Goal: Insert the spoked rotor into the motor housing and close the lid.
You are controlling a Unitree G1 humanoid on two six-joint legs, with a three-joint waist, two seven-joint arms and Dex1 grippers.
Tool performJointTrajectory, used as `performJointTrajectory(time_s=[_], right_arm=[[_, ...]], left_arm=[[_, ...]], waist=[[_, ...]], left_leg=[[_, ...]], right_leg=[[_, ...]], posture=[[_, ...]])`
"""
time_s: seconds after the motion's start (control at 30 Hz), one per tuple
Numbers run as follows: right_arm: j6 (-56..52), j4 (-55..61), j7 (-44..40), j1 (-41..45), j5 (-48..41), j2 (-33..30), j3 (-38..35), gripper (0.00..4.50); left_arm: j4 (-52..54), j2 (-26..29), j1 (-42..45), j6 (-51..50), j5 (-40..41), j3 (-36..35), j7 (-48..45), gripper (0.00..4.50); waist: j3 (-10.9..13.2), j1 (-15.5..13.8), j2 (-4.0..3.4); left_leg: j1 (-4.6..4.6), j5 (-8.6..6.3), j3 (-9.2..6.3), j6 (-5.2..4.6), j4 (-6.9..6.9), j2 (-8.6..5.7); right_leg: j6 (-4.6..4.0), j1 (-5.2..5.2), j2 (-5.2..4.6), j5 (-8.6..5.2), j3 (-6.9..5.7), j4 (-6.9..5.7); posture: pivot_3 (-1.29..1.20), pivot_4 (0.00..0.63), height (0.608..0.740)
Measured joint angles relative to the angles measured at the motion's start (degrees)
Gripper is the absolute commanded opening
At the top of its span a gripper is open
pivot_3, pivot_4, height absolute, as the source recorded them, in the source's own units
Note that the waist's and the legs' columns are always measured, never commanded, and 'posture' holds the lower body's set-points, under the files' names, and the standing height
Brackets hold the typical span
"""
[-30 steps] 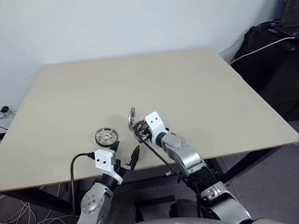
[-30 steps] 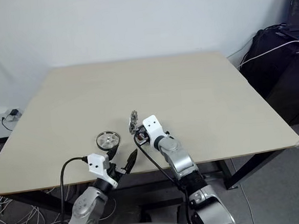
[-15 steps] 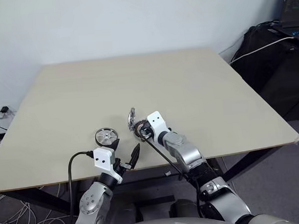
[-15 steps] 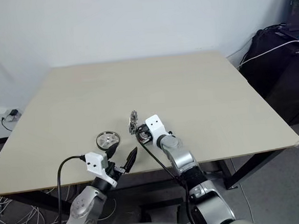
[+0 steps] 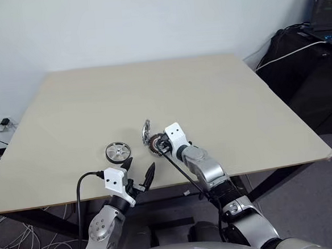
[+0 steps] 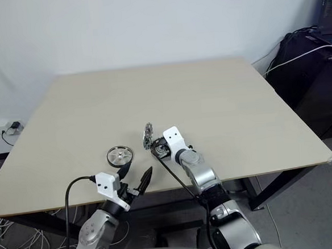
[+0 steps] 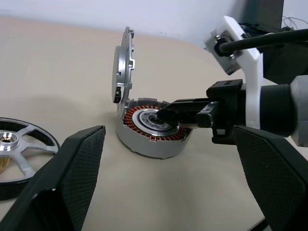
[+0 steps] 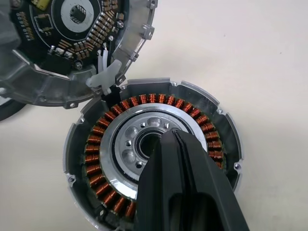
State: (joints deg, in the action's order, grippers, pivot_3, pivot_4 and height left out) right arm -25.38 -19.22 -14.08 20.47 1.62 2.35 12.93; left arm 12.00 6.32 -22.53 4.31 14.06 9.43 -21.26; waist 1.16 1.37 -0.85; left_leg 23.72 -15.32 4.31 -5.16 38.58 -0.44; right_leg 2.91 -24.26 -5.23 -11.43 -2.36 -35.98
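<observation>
The silver motor housing with its ring of copper windings lies open on the table, and its round lid stands upright on the hinge at one side. The spoked rotor, a silver wheel with a black rim, lies flat on the table to the left of the housing. My right gripper is shut, its tips resting over the housing's central hub, holding nothing. My left gripper is open near the table's front edge, short of the rotor and the housing.
The beige table reaches back to a pale wall. A black cable runs along my right arm. A black bag with a white cable stands off the table's right side, a laptop above it.
</observation>
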Motion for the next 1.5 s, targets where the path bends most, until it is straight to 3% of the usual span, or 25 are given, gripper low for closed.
performJointTrajectory(time_s=[0.2, 0.4, 0.77, 1.23, 1.5], right_arm=[[-0.2, 16.9, -3.9, -11.6, -2.8, -3.4, 0.4, 0.02], [-3.9, 27.1, -2.7, -22.2, -5.3, -6.2, -3.8, 0.02], [-6.5, 31.4, 0.2, -28.3, -6.4, -6.6, -5.5, 0.02], [-6.5, 31.5, 0.8, -28.4, -6.6, -6.3, -5.5, 0.02], [-6.5, 31.5, 0.7, -28.6, -6.7, -6.1, -4.4, 0.02]], left_arm=[[2.6, -1.2, -3.7, -2.6, 0.7, -2.3, 4.0, 4.5], [5.8, -8.3, -6.0, -13.7, 11.3, -7.1, 11.6, 4.5], [0.9, -9.9, 5.2, -18.6, 17.7, -13.9, 17.8, 4.5], [-15.7, -9.1, 10.6, -11.2, 22.7, -22.8, 6.5, 4.5], [-20.5, -8.2, 13.7, -12.9, 27.1, -26.2, -1.4, 4.5]], waist=[[0.0, -0.2, 0.04], [0.1, -0.6, 0.16], [0.0, -0.8, 0.33], [-0.2, -0.8, 0.18], [-0.4, -0.8, -0.16]], left_leg=[[0.02, -0.03, -0.02, -0.03, 0.0, 0.01], [-0.02, -0.04, -0.11, -0.02, 0.0, 0.07], [0.01, -0.01, -0.18, 0.0, 0.04, -0.01], [-0.21, -0.01, -0.23, 0.02, 0.03, 0.1], [-0.31, -0.01, -0.49, 0.05, 0.03, 0.16]], right_leg=[[0.02, 0.01, -0.26, -0.01, 0.01, 0.05], [0.31, 0.03, -0.32, -0.18, 0.0, 0.02], [0.03, 0.04, -0.19, -0.02, -0.03, 0.05], [0.2, 0.22, -0.27, -0.1, -0.13, -0.01], [0.17, 0.46, -0.38, -0.05, -0.55, -0.01]], posture=[[0.0, 0.0, 0.74], [0.0, 0.0, 0.74], [0.0, 0.0, 0.74], [0.0, 0.0, 0.74], [0.0, 0.0, 0.74]])
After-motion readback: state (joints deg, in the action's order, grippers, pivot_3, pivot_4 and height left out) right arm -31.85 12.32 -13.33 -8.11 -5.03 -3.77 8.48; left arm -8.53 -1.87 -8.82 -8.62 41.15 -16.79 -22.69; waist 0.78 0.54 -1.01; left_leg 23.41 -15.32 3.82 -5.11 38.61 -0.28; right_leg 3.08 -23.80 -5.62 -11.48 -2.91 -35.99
